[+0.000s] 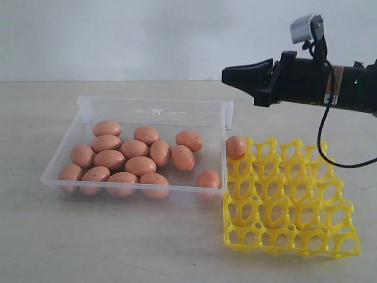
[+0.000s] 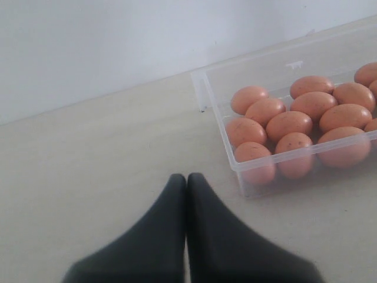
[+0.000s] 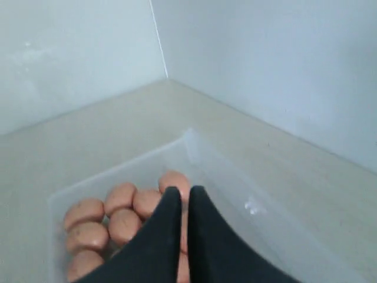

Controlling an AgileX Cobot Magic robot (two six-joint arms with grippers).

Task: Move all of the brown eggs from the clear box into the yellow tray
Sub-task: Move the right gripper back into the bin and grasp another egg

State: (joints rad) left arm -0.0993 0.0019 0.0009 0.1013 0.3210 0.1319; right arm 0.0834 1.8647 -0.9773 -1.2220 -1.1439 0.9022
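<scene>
brown eggs [image 1: 140, 166]: fifteen in clear box [image 1: 154, 101], one in yellow tray [image 1: 259, 227]; both tools [image 2: 187, 175] [image 3: 184, 190] closed.

Soft even light, wrist views blurry, perhaps glare on the clear box [image 1: 156, 111].

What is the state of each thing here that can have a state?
clear box: no lid, holds loose brown eggs
yellow tray: one egg in the corner cup beside the box, other cups empty
left gripper: shut, holding nothing
right gripper: shut, holding nothing, up in the air
</scene>
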